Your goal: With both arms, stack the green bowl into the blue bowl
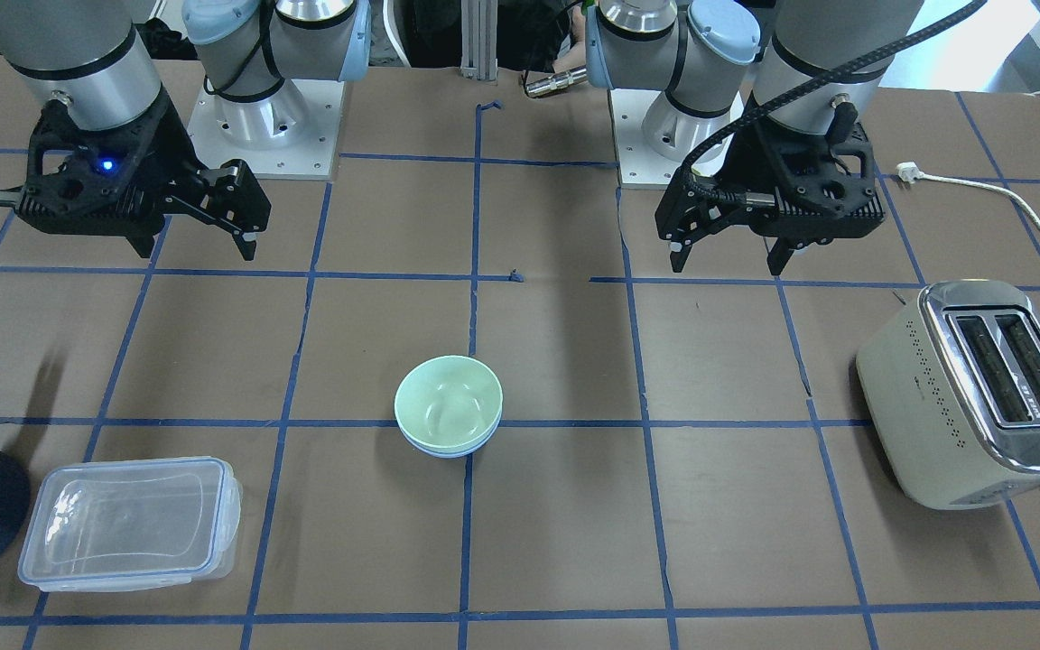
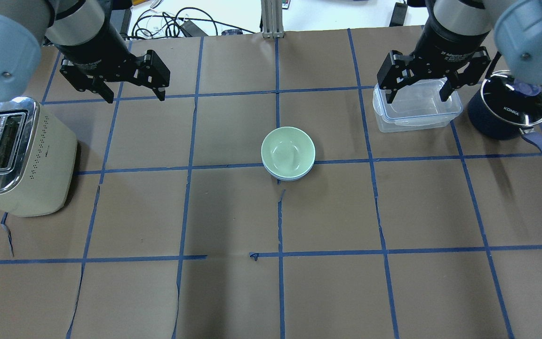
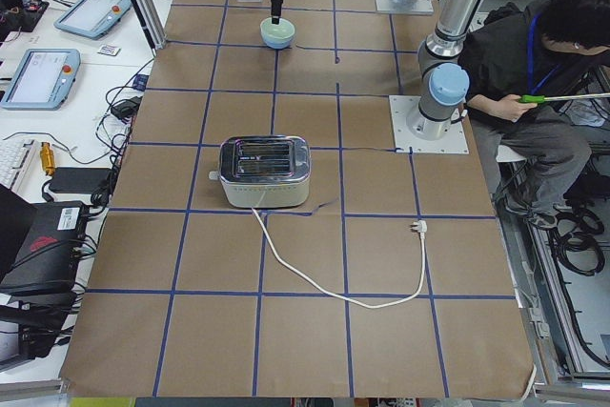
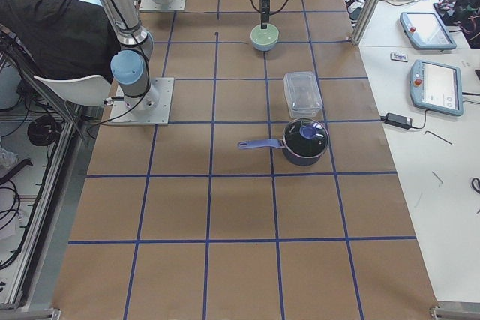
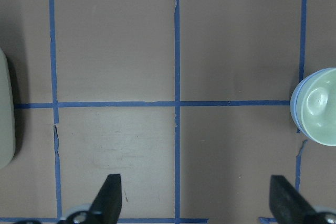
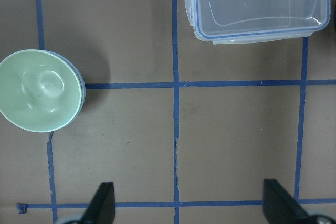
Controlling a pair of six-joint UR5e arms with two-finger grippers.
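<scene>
Two robot arms hang over a brown papered surface (image 2: 327, 212) marked with a blue tape grid. At its centre the pale green bowl (image 2: 288, 151) sits nested inside the light blue bowl (image 2: 290, 178), so that only a thin blue rim shows beneath and around the green one. The pair stands upright and level, with nothing touching it. The left fingers (image 2: 157, 73) are spread wide and empty, raised above the surface well away from the bowls, near a cream toaster (image 2: 14, 155). The right fingers (image 2: 390, 75) are likewise spread wide and empty, hovering near a clear plastic container (image 2: 417, 110) beside a dark navy pot (image 2: 501, 117). Judging from this, the stacking looks finished: the green bowl is seated in the blue one and both arms are clear, with no step apparently left.
</scene>
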